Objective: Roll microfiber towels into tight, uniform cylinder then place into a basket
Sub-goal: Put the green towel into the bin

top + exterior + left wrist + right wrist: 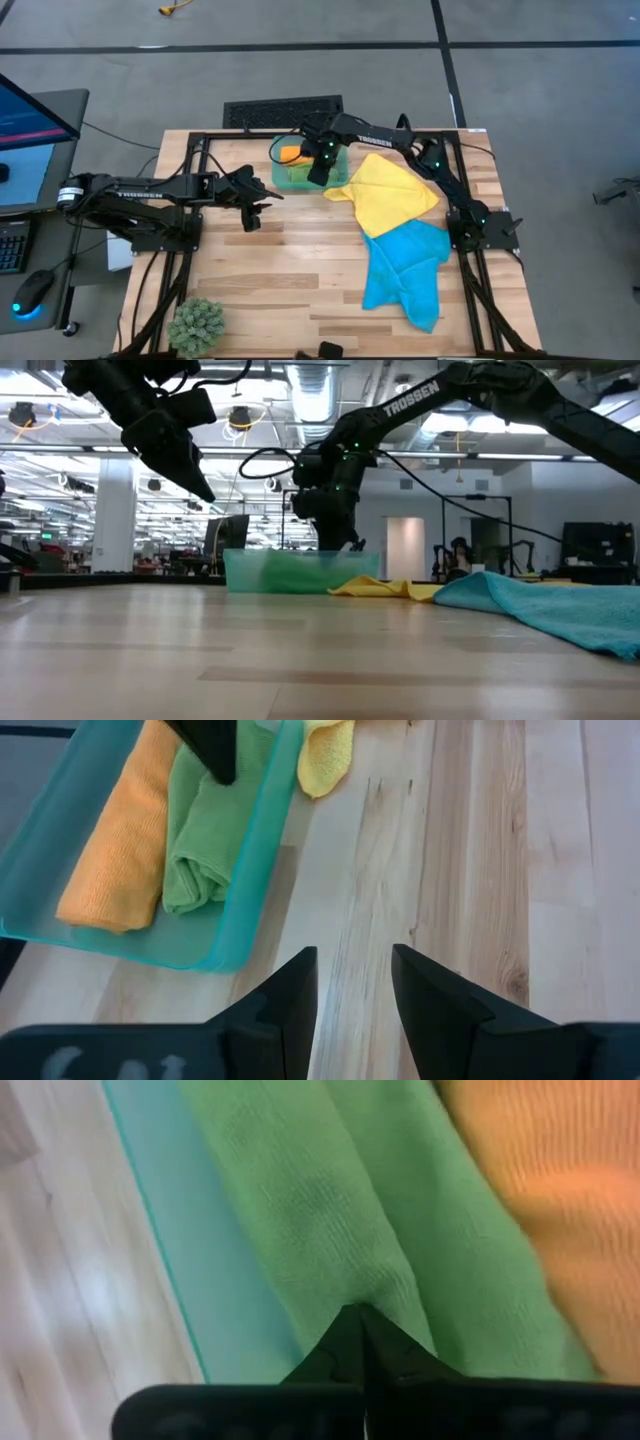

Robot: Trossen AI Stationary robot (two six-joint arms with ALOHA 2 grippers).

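The teal basket point(341, 163) stands at the table's far middle. In it an orange rolled towel point(115, 850) and a green rolled towel point(205, 830) lie side by side. My right gripper point(358, 1318) is shut and reaches down into the basket onto the green roll point(320, 1200). A yellow towel point(385, 195) lies spread to the basket's right, one corner against its wall. A blue towel point(405, 265) lies rumpled nearer the front. My left gripper point(355, 960) hovers open over bare wood to the basket's left front, holding nothing. My right gripper sets its shut fingertips on the upper side of the green roll point(385, 1285), coming from above and pointing steeply down. A crease in the cloth runs away from the tips. Whether a bit of cloth is caught between them I cannot tell. The roll lies in the basket against the orange roll point(540, 1190).
A spiky green plant ball point(197, 323) sits at the table's near left corner. Bare wood point(290, 270) lies between the left gripper and the blue towel. The arms' black frames run along both side edges of the table.
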